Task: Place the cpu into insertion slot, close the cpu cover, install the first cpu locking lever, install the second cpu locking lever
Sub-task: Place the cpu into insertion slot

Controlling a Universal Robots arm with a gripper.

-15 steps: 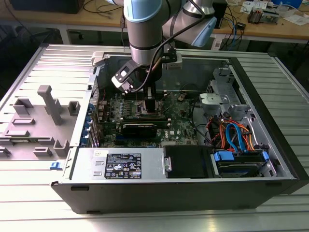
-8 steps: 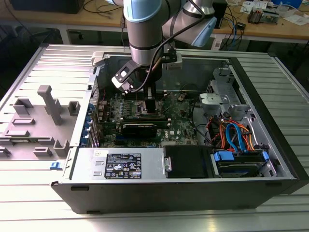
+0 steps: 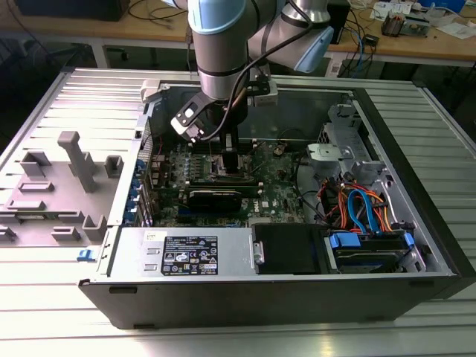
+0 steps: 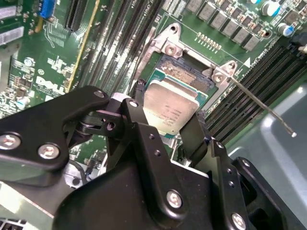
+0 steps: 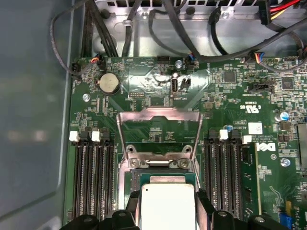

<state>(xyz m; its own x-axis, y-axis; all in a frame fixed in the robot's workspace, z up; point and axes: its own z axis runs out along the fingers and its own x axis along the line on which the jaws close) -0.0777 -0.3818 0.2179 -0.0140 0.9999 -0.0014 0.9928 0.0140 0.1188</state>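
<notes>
Black fingers (image 4: 141, 127) of the gripper (image 4: 168, 115) close narrowly on the cpu (image 4: 170, 100) by two opposite edges. They hold it tilted just over the insertion slot (image 4: 184, 74) near the middle of the green board (image 5: 230, 96); whether it touches cannot be told. At the slot's far edge the cpu cover (image 5: 158, 115) stands raised open, with memory slots (image 5: 93, 177) on either side. On the ribbed metal tabletop (image 3: 44, 297), grey fixture blocks (image 3: 74, 160) sit by the exterior view's left edge, the open computer case (image 3: 297, 294) in the middle, orange and blue cables (image 3: 361, 208) at its right end. Wooden benches (image 3: 416, 44) run behind.
</notes>
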